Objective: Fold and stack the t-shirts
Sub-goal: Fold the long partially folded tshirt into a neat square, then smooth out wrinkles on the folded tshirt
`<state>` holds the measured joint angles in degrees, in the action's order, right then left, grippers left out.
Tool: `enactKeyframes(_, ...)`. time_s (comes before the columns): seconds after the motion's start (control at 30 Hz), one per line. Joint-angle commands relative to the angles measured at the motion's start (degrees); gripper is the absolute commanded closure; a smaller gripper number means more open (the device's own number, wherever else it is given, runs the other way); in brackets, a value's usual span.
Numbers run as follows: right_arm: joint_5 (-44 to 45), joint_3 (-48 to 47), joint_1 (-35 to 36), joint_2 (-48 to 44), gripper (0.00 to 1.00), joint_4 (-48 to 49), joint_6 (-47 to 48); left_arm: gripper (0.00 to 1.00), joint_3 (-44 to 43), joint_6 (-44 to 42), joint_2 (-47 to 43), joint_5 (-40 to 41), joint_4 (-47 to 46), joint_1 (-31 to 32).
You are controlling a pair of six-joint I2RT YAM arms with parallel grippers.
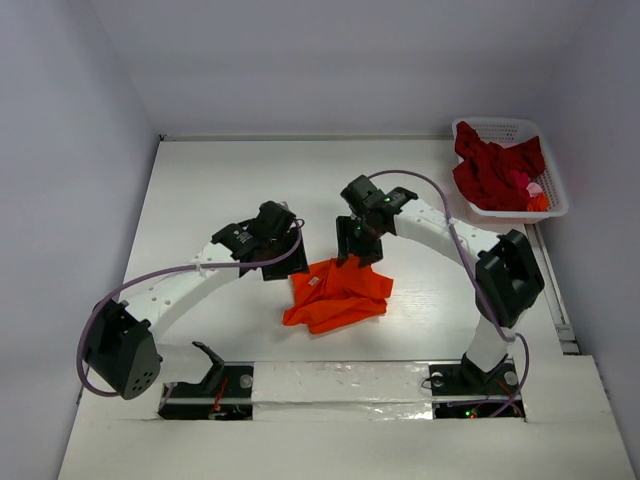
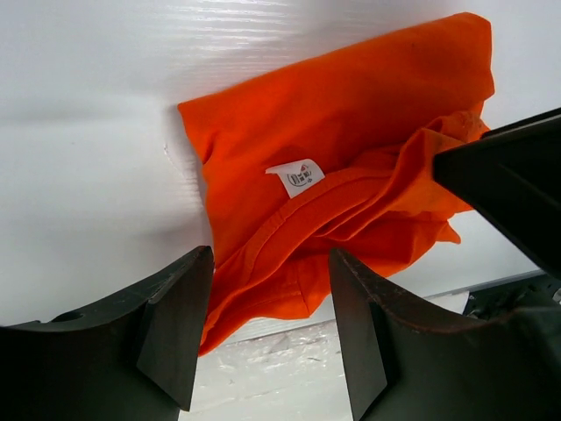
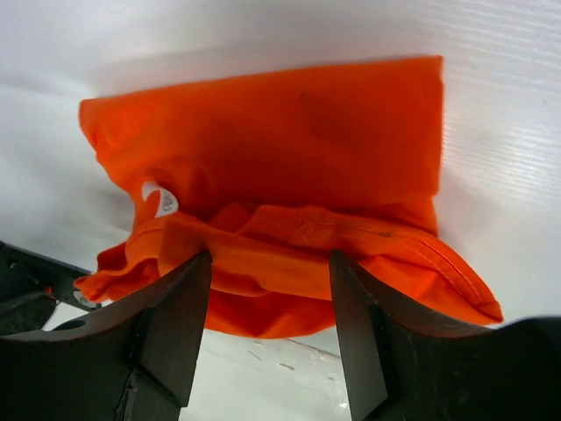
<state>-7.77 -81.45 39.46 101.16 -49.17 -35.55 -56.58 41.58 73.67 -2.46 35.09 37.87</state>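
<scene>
Both hang part open, empty. My left gripper [image 1: 284, 267] sits over the shirt's upper left corner; my right gripper [image 1: 357, 254] over its upper edge.

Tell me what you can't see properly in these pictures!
- Dark red t-shirts, top view: heaped in the basket, too bundled to count.
- Orange t-shirt, top view: its far edge hides under the right end effector.
- Neck label, left wrist view: print too small to read.
- Pink thing in the basket, top view: too small to identify.
</scene>
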Motion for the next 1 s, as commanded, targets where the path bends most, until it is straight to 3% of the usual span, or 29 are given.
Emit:
enactKeyframes(0.0, -0.58, -5.2, 0.97, -0.09, 0.38, 0.57, 1.1, 0.48, 0.33, 1.04, -1.69, 0.88, -1.43, 0.1)
enactKeyframes(0.4, 0.39, -13.82, 2.64, 2.63, 0.38, -3.39, 1.8, 0.48, 2.08, 0.87, -1.07, 0.44, -1.6, 0.1)
enactKeyframes(0.8, 0.91, -8.38, 5.0, 4.13, 0.4, -1.28, 1.63, 0.48, 2.08, 0.78, -1.51, 0.61, -1.34, -0.43)
enactKeyframes(0.97, 1.53, -7.41, 5.01, 3.86, 0.45, -0.84, 1.01, 0.48, 1.91, 0.78, -1.95, 0.44, -1.08, -0.43)
